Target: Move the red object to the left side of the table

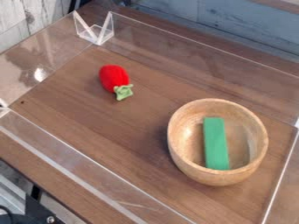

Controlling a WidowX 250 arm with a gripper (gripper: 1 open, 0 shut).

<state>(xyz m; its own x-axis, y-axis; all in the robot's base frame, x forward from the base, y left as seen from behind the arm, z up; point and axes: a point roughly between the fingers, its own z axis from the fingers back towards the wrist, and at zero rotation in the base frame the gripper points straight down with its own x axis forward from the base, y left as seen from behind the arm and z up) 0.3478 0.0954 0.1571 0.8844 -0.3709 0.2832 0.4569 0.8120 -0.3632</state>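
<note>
The red object, a small strawberry-shaped toy with a green leafy top, lies on the dark wood-grain table, left of centre and towards the back. Nothing touches it. No gripper or arm shows in this view.
A wooden bowl stands at the right front with a green rectangular block lying inside it. Low clear acrylic walls border the tabletop. A small clear acrylic corner piece stands at the back left.
</note>
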